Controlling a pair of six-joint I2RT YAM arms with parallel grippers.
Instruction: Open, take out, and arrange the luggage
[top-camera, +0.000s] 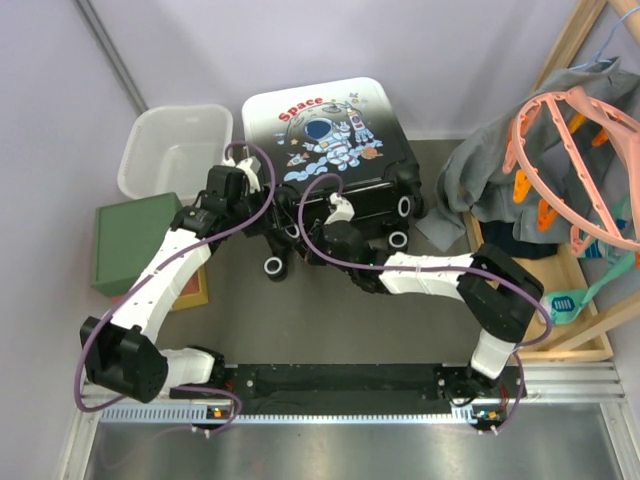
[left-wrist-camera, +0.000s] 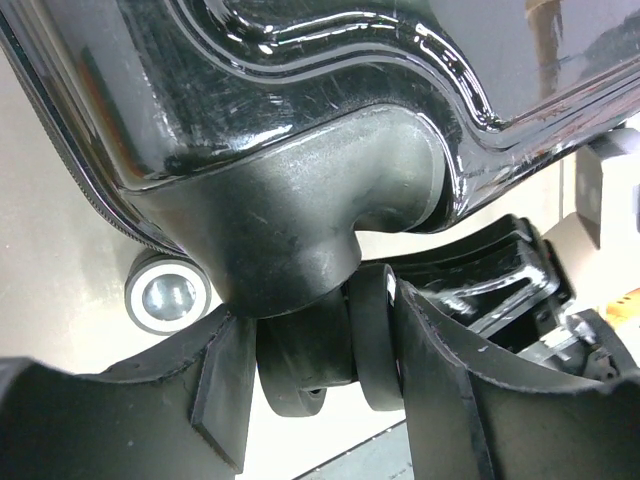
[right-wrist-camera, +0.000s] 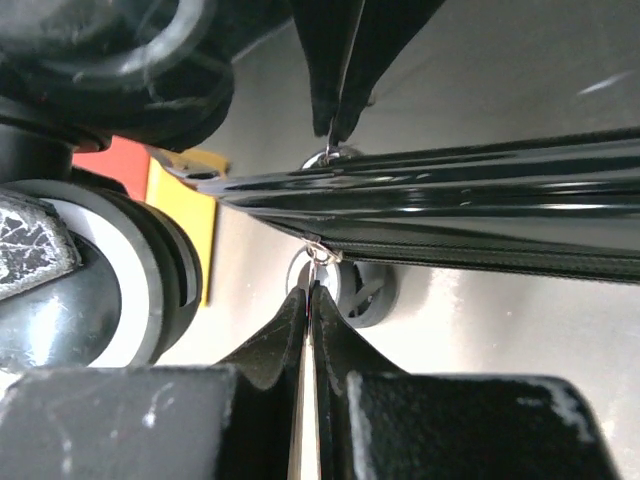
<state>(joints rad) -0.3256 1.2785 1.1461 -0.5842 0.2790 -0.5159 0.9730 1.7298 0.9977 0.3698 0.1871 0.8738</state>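
The luggage (top-camera: 330, 130) lies flat on the surface (top-camera: 330, 320), astronaut print up and wheels toward the arms, with both shells shut together. The left hand (left-wrist-camera: 325, 340) is clamped around 1 near-corner wheel (left-wrist-camera: 375, 340), a finger pressed to each side, bracing the case. The right hand (right-wrist-camera: 312, 300) is pinched shut on a thin tab hanging from the zip line, which appears to be the zip pull (right-wrist-camera: 318, 255), though the close view makes that hard to confirm. Progress looks early: the zip is not visibly run, so opening, taking out and arranging all remain.
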